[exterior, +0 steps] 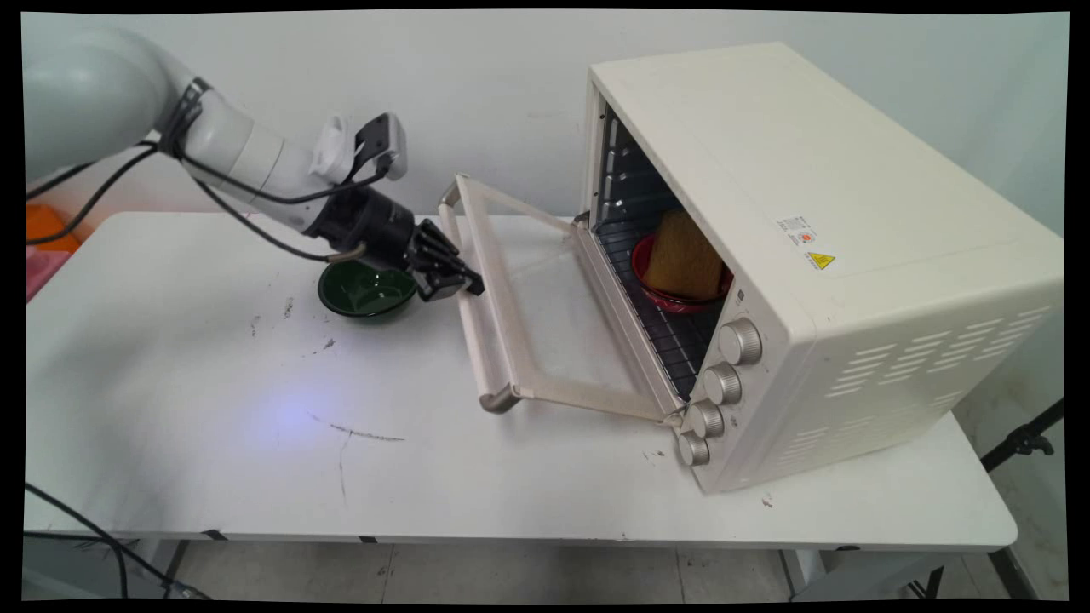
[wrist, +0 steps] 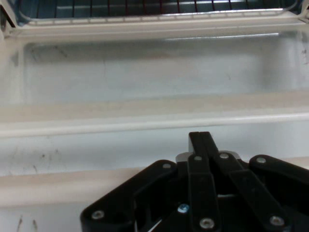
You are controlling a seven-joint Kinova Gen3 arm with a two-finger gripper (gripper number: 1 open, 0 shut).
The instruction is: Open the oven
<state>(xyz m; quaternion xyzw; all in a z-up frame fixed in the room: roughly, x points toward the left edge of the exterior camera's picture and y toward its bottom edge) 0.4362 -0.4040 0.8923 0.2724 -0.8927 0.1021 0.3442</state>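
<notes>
One oven [exterior: 817, 255], four knobs [exterior: 739, 341], two bowls (green [exterior: 366, 292] on the table, red in the oven). The fingers [wrist: 200, 142] are pressed together, empty, just beside the door handle [exterior: 473, 298].

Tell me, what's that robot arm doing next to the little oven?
The robot arm's black gripper is right at the handle of the oven door, its fingers closed together. The door hangs open, tilted down toward the table. Inside the white toaster oven, on the rack, sits a red bowl with something tan and bready in it. A dark green bowl sits on the table just behind the gripper.
</notes>
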